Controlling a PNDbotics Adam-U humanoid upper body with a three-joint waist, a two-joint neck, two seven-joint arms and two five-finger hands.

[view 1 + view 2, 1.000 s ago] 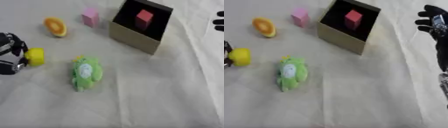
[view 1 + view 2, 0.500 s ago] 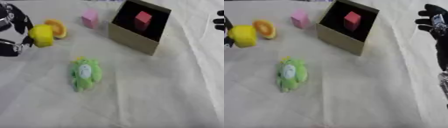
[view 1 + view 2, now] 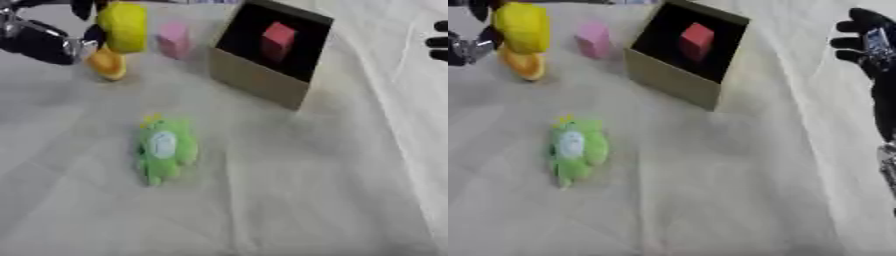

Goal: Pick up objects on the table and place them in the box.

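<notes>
2 hands | left hand (image 3: 39, 37) raised, clamped on yellow object (image 3: 123, 26) | right hand (image 3: 868, 42) idle, fingers apart

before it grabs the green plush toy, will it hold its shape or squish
The green plush toy looks soft and fuzzy, so it would probably squish and feel light. It lies flat on the cloth, so rolling seems unlikely.

left hand (image 3: 52, 37) has carried the yellow object (image 3: 123, 26) up toward the box (image 3: 262, 75).

A cloth-covered table (image 3: 289, 200) carries 4 items: a green plush toy (image 3: 164, 148) near centre, an open cardboard box (image 3: 268, 52), a pink block (image 3: 174, 40) and an orange piece (image 3: 108, 65) beyond.
</notes>
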